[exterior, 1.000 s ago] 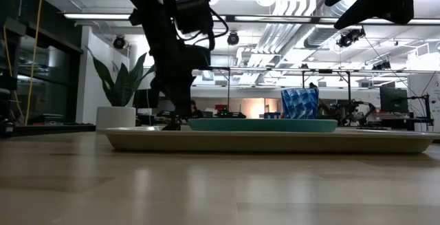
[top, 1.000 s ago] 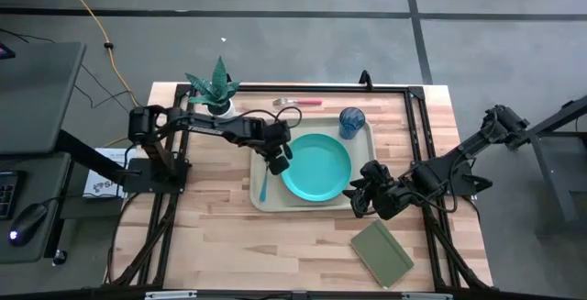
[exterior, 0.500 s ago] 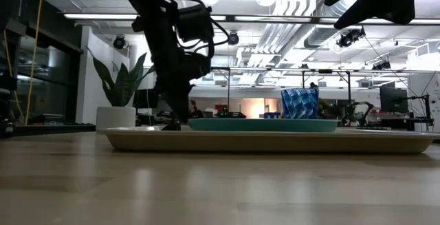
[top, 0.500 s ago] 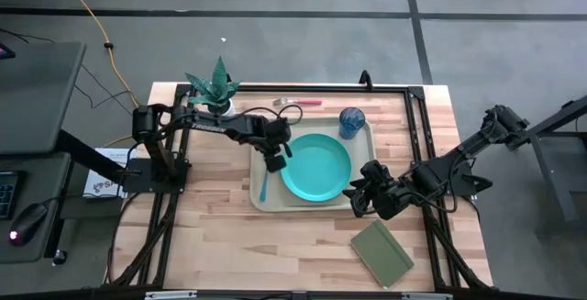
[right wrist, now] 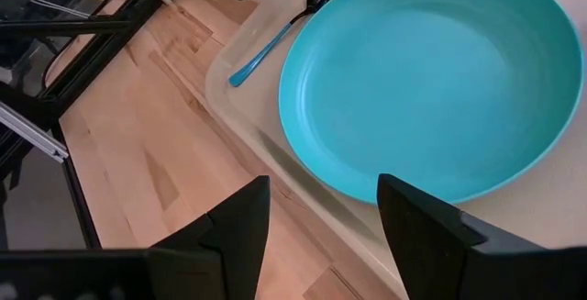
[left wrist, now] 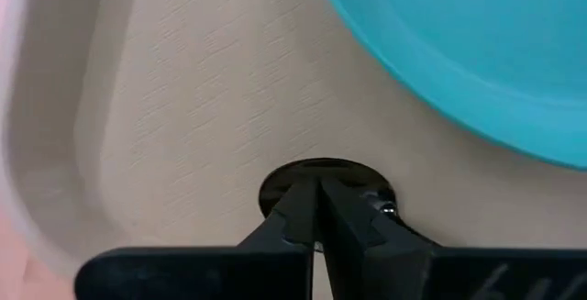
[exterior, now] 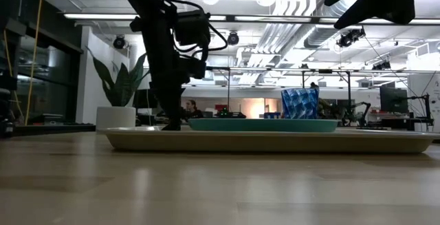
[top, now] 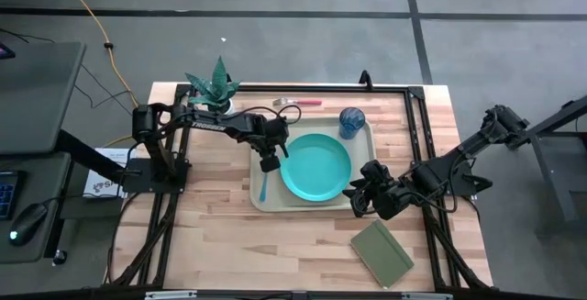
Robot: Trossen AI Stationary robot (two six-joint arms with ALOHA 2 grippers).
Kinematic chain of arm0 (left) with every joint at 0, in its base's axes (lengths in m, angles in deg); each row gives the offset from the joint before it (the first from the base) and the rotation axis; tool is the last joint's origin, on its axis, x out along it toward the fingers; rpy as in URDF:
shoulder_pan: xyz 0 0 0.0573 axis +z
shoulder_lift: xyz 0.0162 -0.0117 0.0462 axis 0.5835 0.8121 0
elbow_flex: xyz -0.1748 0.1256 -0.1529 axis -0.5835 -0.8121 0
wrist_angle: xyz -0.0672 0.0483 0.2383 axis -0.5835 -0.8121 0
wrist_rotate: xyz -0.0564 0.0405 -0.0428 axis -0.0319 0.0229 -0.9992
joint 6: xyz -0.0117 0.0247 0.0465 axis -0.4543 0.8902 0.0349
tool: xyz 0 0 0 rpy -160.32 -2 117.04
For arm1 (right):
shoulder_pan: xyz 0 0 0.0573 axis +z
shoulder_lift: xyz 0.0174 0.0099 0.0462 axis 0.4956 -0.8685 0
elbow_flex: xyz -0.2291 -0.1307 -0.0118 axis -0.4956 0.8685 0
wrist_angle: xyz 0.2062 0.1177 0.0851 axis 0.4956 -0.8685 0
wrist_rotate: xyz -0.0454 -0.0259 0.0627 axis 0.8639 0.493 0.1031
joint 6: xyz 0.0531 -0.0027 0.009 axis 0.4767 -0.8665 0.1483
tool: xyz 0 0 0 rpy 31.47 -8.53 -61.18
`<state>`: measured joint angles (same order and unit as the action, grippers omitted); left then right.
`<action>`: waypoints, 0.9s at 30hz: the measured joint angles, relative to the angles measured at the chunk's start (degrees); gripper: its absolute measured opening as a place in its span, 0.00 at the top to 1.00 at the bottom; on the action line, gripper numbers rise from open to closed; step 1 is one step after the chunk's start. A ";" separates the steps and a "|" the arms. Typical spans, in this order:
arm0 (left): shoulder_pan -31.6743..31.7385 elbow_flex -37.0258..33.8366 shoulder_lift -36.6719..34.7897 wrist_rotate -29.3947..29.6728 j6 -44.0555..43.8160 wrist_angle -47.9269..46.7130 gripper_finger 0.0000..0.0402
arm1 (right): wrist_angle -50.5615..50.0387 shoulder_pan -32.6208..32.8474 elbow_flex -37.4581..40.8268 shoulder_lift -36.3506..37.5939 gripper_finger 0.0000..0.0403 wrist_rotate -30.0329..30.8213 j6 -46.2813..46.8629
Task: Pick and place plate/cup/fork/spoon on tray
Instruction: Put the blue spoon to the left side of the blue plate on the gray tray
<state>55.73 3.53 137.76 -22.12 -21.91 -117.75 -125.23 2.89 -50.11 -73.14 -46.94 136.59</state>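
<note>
We see the left gripper (top: 269, 161) poised low over the tray (top: 258, 199), its fingers (left wrist: 298, 210) pressed together right above the metal bowl of the spoon (top: 264, 184), pinching nothing we can make out. The spoon lies flat on the tray's left strip, just beside the plate (top: 315, 167), its long axis running near to far, its light blue handle pointing toward the near rim and away from the gripper. The cup (top: 351, 121) stands in the tray's far right corner. That leaves the fork (top: 300, 102), which lies on the bench (top: 211, 245) just beyond the tray's far rim, its long axis running left to right, red-pink handle to the right. From the left gripper it lies farther back and slightly right, and we judge that arm much the nearer. The right gripper (top: 365, 195) waits half open over the tray's near right corner, the plate's near right edge before it and a dark green notebook (top: 382, 253) well apart on the bench.
</note>
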 joint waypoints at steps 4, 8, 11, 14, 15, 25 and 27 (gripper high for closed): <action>0.24 0.00 -1.53 -0.02 -1.03 0.98 1.00 | 0.00 0.00 0.00 0.00 0.52 0.00 0.00; 0.22 0.00 -3.23 -0.98 -1.53 4.10 1.00 | 0.00 0.02 0.00 0.00 0.52 0.00 0.00; 0.21 0.01 -2.98 -7.12 -1.83 6.38 1.00 | -0.02 0.01 0.00 0.00 0.52 0.00 0.00; 0.15 0.00 -0.71 -7.24 -2.15 6.52 1.00 | 0.00 0.01 0.00 0.00 0.52 -0.04 0.01; 0.15 0.00 0.01 -6.96 -2.44 6.56 1.00 | 0.09 0.01 0.00 0.00 0.52 -0.04 0.11; 0.20 0.00 2.74 -4.44 -0.71 6.50 1.00 | 0.82 0.00 0.00 0.02 0.52 -0.09 0.07; 0.22 0.03 3.30 -4.39 -0.14 5.89 1.00 | 0.86 0.00 0.00 0.00 0.52 -0.15 0.04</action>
<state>55.94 3.55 141.06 -26.52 -22.05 -111.86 -124.37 2.89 -50.11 -73.14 -47.09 136.64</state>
